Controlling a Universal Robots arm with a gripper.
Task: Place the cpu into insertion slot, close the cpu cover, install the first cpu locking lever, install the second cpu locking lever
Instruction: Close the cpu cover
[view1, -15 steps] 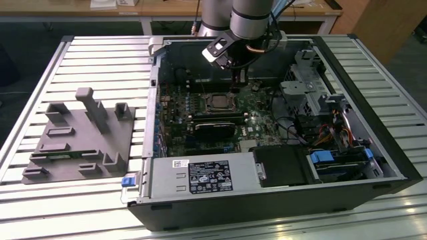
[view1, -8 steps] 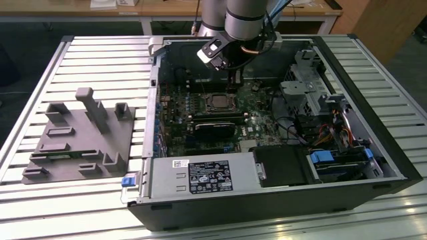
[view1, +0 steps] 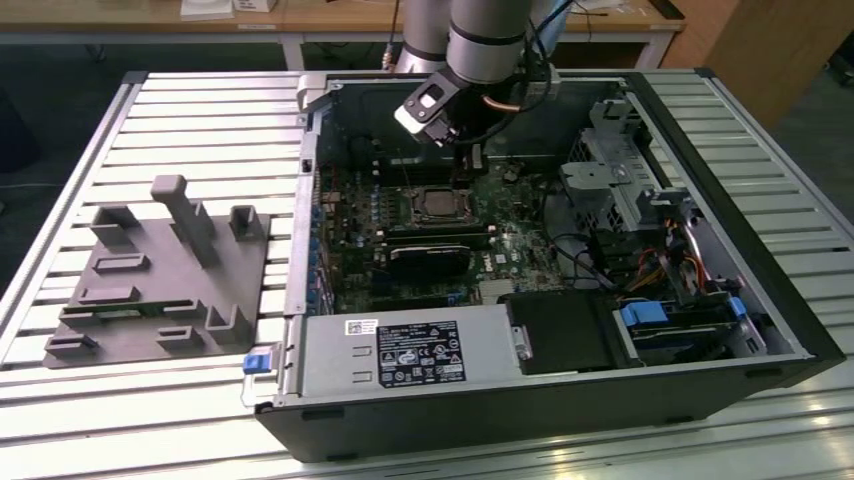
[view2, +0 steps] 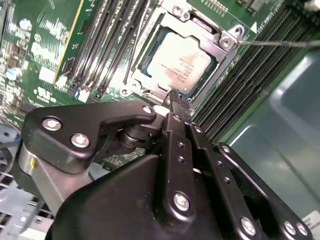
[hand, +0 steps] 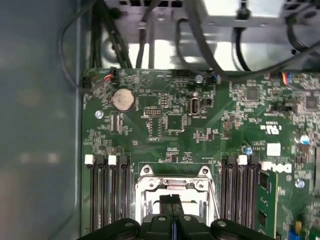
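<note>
On the exterior view's left, a grey fixture (view1: 160, 270) lies on the slatted table (view1: 200, 110). To its right stands the open case (view1: 534, 410), with the cpu (view1: 434, 206) seated in the board (view1: 534, 250). The gripper (view1: 469, 165) hangs close over the cpu's edge, its fingers pressed together and grasping nothing. In the second wrist view the cover (view2: 223, 54) lies flat around the cpu. A thin lever (view2: 280, 43) juts from its corner across the memory slots (view2: 260, 70).

Clear above, crowded beside
Memory slots (view2: 95, 45) flank the cpu (view2: 179, 61); the case wall (view2: 280, 130) stands just beyond one bank.
</note>
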